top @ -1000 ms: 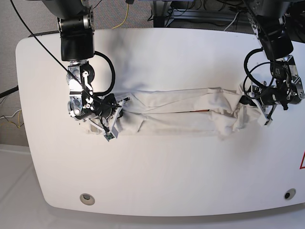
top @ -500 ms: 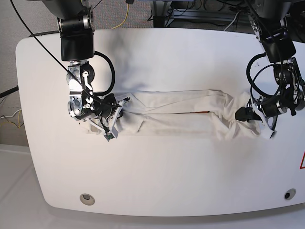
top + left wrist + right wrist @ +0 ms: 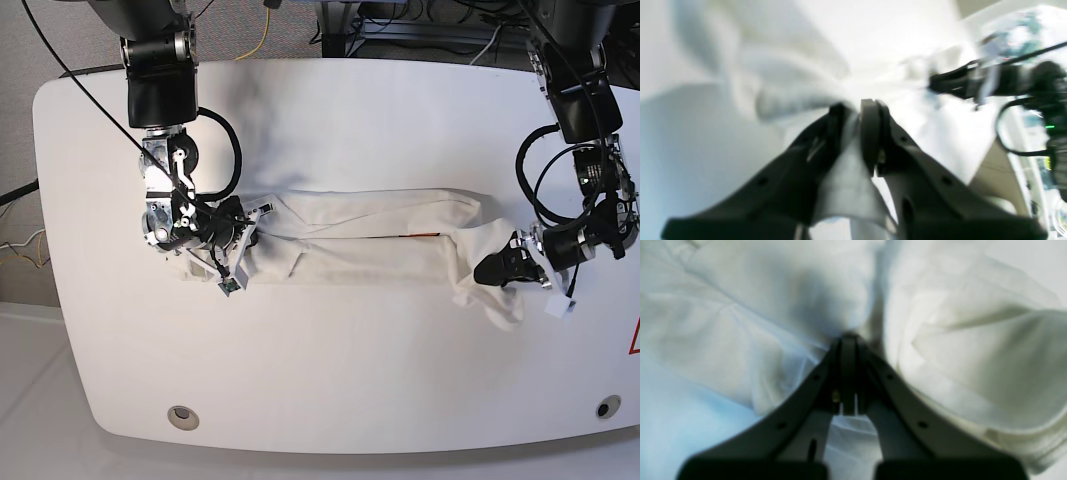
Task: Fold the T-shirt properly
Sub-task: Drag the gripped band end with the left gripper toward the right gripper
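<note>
The T-shirt [image 3: 370, 245] lies across the middle of the counter [image 3: 330, 390] as a long band running side to side. Nearest, the left hand [image 3: 505, 268] pinches its end, dragged toward the front edge; farther back, the right hand [image 3: 232, 240], clamped shut on the other end, anchors it. Only the wrist views show cloth between the fingers.

A glossy white table [image 3: 330, 380] stands on grey floor [image 3: 60, 40] strewn with cables [image 3: 262, 30].

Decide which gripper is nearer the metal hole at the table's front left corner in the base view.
Right. The right gripper sits above the hole, shut on the T-shirt; the left gripper is far across the table.
</note>
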`<state>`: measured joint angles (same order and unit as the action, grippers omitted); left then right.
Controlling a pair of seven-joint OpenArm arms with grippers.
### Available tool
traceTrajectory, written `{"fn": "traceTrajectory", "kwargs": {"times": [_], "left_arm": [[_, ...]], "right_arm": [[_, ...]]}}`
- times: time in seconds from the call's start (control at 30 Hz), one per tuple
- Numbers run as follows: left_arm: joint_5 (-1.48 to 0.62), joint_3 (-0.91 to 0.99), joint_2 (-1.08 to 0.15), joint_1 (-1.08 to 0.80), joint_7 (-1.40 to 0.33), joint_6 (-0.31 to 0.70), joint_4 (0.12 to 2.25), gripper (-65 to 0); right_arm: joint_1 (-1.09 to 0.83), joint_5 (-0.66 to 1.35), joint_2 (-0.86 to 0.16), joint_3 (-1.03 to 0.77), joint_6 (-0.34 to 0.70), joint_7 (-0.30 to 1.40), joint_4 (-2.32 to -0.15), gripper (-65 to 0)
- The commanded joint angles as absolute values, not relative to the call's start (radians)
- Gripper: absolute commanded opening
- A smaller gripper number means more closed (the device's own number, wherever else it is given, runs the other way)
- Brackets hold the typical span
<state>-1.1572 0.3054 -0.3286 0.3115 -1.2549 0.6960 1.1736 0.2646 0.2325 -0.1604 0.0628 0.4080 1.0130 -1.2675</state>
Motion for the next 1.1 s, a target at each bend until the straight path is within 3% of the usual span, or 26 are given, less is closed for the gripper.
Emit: {"fn": "traceTrajectory", "kwargs": {"times": [0.0,0.87,1.07], "left_arm": [[-1.194,0.305,-0.309,0.334,-1.236,0.698,1.194,-57.9],[-1.118,0.211,-0.108,0.331,-1.224,0.698,1.194,-57.7],[-1.082,0.189,-0.104,0.309,-1.207,0.698,1.19,-52.0]], "right_arm": [[0.243,0.191,-0.16,0.068,0.41,1.109,-1.245,-65.0],[0.242,0.193,-0.162,0.067,0.41,1.109,-1.245,-65.0],[0.242,0.193,-0.162,0.067,0.41,1.109,-1.245,-65.0]]}}
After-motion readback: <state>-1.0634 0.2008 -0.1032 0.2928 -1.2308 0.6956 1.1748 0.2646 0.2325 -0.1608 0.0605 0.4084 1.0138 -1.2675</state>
